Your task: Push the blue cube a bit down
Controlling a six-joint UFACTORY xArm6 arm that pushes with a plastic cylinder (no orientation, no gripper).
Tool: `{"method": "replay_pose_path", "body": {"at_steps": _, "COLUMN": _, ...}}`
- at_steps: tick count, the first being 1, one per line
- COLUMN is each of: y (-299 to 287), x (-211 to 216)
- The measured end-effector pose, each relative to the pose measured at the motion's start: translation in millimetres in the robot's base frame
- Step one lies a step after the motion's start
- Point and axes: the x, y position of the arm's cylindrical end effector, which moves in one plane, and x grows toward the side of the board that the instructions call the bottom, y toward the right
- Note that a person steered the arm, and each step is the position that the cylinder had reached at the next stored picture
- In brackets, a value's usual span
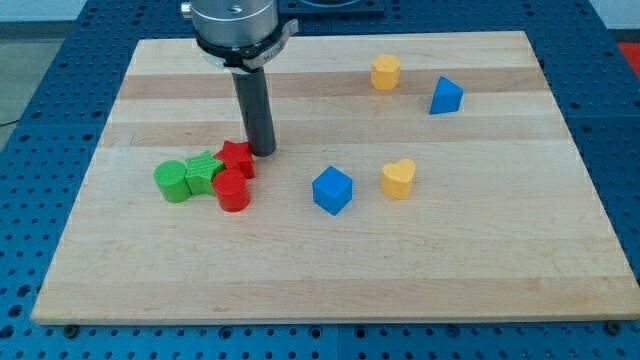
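Observation:
The blue cube (332, 190) sits near the middle of the wooden board (330, 280). My tip (262, 151) rests on the board up and to the left of the cube, well apart from it. The tip is just right of a red star block (237, 158), close to it or touching. The rod rises straight up to the arm's flange at the view's top.
A red cylinder (231, 190), a green star block (205, 173) and a green cylinder (173, 181) cluster left of the tip. A yellow heart (398, 178) lies right of the cube. A yellow hexagonal block (385, 72) and a blue triangular block (446, 96) sit at upper right.

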Motion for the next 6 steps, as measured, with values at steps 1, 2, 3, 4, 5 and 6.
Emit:
{"method": "replay_pose_path", "body": {"at_steps": 1, "y": 15, "x": 6}}
{"method": "replay_pose_path", "body": {"at_steps": 2, "y": 37, "x": 18}}
{"method": "replay_pose_path", "body": {"at_steps": 3, "y": 68, "x": 19}}
{"method": "replay_pose_path", "body": {"at_steps": 4, "y": 85, "x": 20}}
{"method": "replay_pose_path", "body": {"at_steps": 5, "y": 83, "x": 41}}
{"method": "replay_pose_path", "body": {"at_steps": 6, "y": 81, "x": 72}}
